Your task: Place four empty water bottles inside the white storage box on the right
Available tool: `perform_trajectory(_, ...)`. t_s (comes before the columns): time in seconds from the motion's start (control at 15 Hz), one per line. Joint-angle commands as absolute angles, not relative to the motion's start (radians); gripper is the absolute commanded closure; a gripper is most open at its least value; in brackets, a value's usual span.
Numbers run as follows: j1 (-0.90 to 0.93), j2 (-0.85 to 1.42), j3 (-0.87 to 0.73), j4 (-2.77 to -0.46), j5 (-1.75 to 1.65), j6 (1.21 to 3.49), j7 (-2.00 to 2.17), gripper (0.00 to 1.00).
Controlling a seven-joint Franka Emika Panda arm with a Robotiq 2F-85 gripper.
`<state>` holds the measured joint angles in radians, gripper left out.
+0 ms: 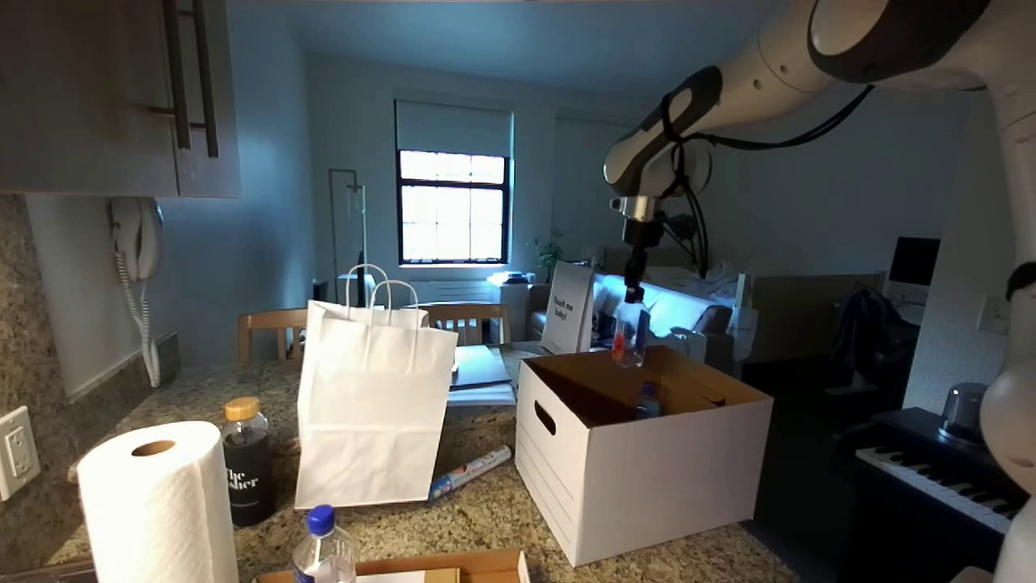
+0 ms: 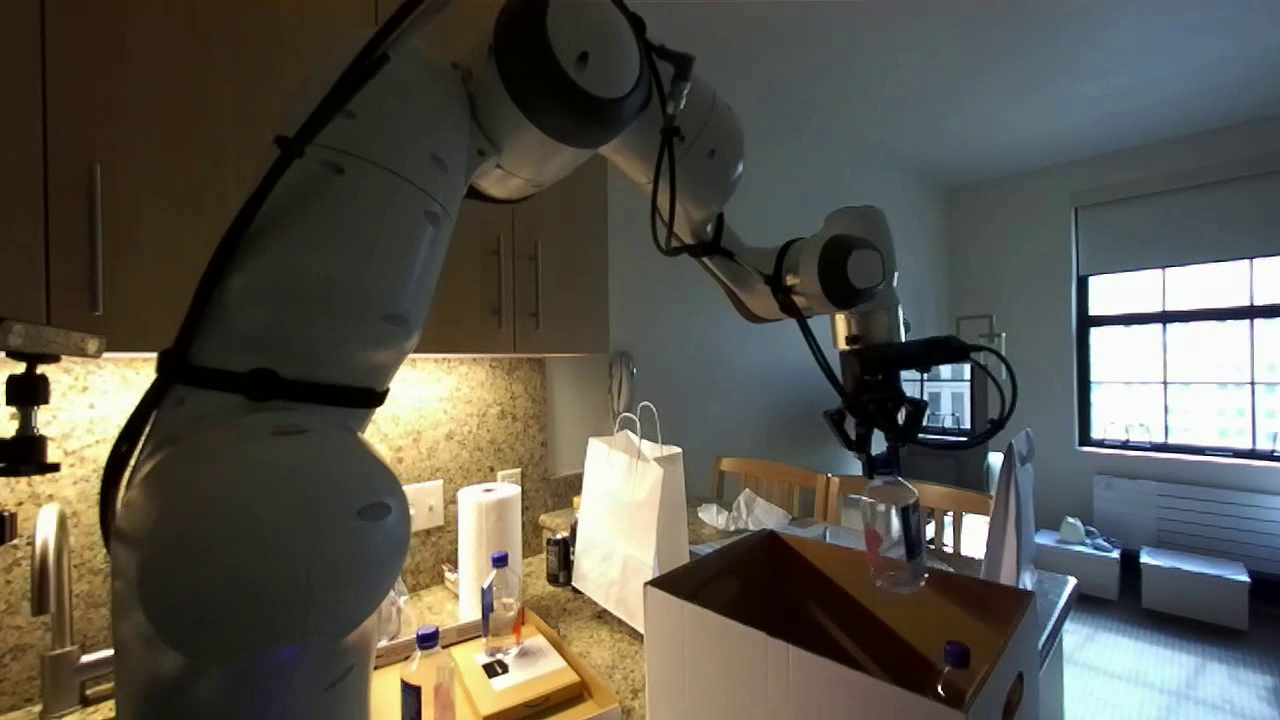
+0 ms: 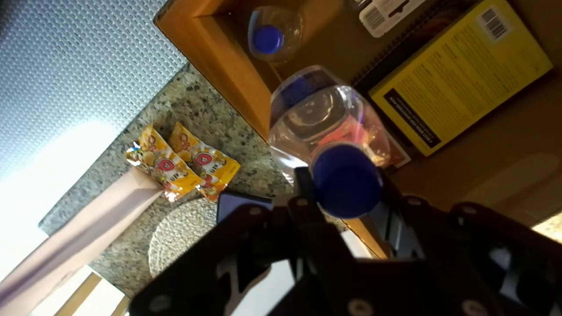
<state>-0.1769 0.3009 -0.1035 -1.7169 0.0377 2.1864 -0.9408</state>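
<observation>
Gripper [image 2: 881, 463] pinched a bottle [image 2: 893, 530] by its cap [image 3: 347, 181] over the white box [image 1: 676, 478], near one side; second bottle [image 3: 275, 34] sat inside, two more bottles [image 2: 502, 610] [image 2: 428, 680] outside. Sideways drift could've caught the held bottle's base on the box.

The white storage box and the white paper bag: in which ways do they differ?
Shape: the white storage box is wider than tall; the white paper bag is taller than wide.
Handles: the box has a cut-out hole in its side; the bag has loop handles on top.
Contents: the box holds a water bottle; the bag's inside is hidden.
Both are white outside and stand on the speckled counter.
</observation>
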Motion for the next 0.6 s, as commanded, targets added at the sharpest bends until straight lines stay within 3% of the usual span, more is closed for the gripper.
perform_trajectory(0.0,-0.203,0.359,-0.090,-1.696,0.055,2.252,-0.888,0.85)
perform_trajectory(0.53,-0.162,0.436,-0.066,-1.706,-0.055,2.238,-0.867,0.85)
